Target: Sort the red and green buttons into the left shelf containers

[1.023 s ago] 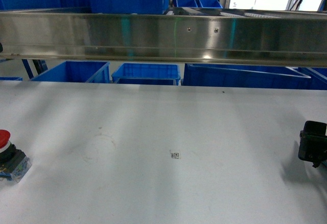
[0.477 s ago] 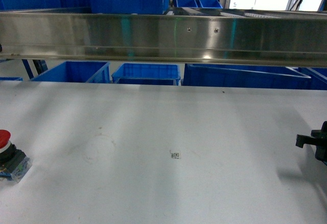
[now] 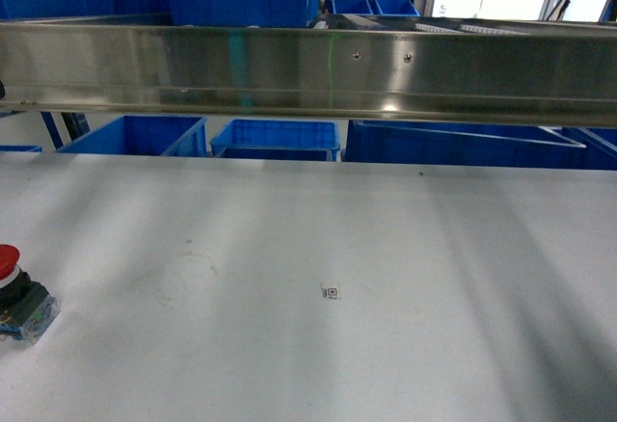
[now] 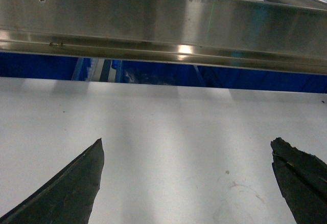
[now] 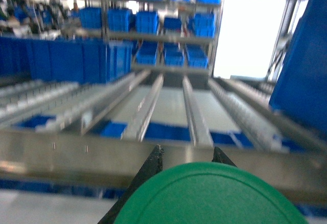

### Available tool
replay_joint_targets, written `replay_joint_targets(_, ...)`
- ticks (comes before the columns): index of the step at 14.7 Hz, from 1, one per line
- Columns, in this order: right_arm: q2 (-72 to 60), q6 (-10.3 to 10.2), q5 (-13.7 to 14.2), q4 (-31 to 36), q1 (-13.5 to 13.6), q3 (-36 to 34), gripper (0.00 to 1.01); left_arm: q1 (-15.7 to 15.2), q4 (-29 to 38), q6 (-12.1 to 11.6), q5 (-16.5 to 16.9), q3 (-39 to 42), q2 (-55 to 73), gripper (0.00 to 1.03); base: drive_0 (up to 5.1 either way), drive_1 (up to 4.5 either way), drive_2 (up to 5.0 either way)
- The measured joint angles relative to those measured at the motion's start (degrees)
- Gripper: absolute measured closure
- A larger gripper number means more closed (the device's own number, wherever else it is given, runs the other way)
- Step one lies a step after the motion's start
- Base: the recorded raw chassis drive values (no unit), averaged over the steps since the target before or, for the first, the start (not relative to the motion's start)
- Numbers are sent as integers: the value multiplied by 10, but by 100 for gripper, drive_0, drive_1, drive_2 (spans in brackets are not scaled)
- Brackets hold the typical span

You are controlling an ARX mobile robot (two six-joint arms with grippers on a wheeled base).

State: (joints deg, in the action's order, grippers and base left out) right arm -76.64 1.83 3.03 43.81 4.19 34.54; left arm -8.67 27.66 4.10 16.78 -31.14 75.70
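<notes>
Right claw [image 5: 186,157] now gone from head view

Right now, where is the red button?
In the head view, the red button sits at the far left edge of the white table, left of the small printed marker.

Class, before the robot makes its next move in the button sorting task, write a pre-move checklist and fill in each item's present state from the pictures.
1. Green round-capped push-button held between the right gripper's fingers: ok.
2. Left gripper open and empty over the white table: ok.
3. Red domed push-button within sight, standing at the table's left edge: ok.
4. Right arm visible from the head camera: not ok, out of frame.
5. Large blue plastic bins on the left shelf located: ok, in sight above the steel rail.
</notes>
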Motion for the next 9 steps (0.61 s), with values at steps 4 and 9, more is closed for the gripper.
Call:
replay_joint_targets(4, 12, 12, 0, -13, -1, 2, 77, -1, -37, -10, -8, -23, 38, 5, 0, 0, 0)
replay_joint_targets(9, 24, 13, 0, -6, 0, -1, 77, 23, -36, -80, -50, -33, 143, 5, 0, 0, 0)
